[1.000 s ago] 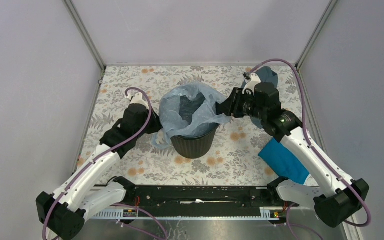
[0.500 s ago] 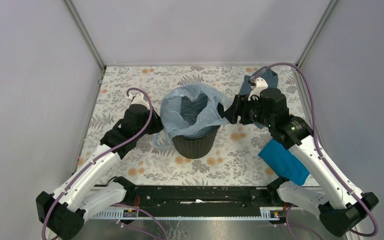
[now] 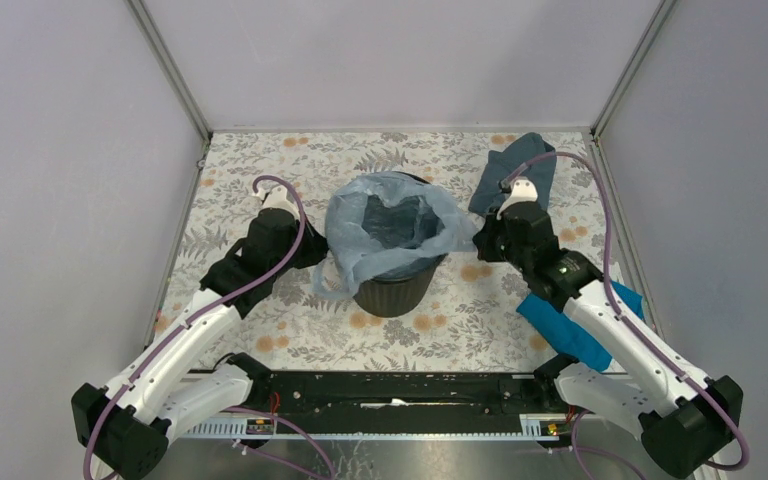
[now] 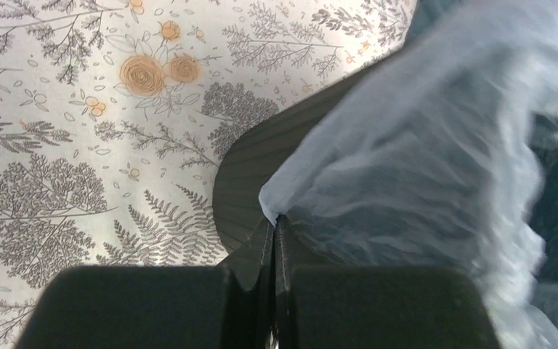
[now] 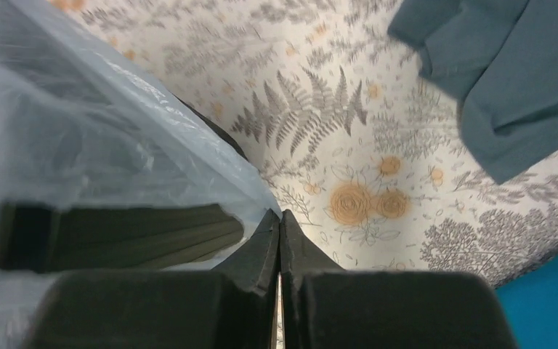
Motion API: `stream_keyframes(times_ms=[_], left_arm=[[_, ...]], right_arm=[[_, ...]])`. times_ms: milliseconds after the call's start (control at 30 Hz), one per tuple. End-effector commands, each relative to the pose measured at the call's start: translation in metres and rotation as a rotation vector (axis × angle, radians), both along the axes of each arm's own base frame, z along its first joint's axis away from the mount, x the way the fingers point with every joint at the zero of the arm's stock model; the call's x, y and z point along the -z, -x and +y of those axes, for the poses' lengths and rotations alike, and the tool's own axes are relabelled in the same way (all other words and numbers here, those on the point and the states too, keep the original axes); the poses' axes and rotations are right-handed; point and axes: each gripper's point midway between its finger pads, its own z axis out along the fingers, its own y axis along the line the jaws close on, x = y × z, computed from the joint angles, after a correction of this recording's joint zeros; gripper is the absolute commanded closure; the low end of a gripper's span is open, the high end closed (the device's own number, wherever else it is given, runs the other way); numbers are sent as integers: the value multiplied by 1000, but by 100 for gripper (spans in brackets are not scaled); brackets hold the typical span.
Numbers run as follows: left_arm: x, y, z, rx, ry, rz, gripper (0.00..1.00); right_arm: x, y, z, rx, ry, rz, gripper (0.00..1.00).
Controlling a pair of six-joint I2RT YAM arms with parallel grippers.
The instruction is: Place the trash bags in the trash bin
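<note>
Top external, bag (image 3: 355, 222) over bin (image 3: 392, 295), left pincer (image 3: 318, 252), right pincer (image 3: 476, 240) pinching bag

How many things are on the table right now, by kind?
Bag: 1
Bin: 1
Cloths: 2, the grey-blue cloth and the bright blue cloth
Total: 4

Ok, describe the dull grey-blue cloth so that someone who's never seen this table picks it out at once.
Start at the black trash bin in the middle of the flowered table, with a pale trash bag draped over it. Look past it to the far right corner, where the grey-blue cloth lies crumpled. It is dull and slate-toned, unlike the bright blue cloth nearer the front.
</note>
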Motion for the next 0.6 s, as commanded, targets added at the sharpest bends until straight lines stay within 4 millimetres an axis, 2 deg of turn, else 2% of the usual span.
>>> stream_keyframes(times_ms=[0,200,300,433,500,567], left_arm=[[-6,-2,1,6,-10,-34,100],[-2,-1,-3,33,-14,-18,100],[-1,-1,-4,40,-17,-16,100],[4,1,-1,47,-50,3,99],[3,5,1,55,-61,7,96],[-4,12,7,47,-55,-11,84]], right_arm=[[42,2,-4,39,15,54,100],[75,7,16,-31,-33,142,100],[69,7,27,-78,-67,138,100],[55,3,39,-152,-73,112,90],[58,1,34,-145,-18,133,87],[58,-1,20,-105,51,136,82]])
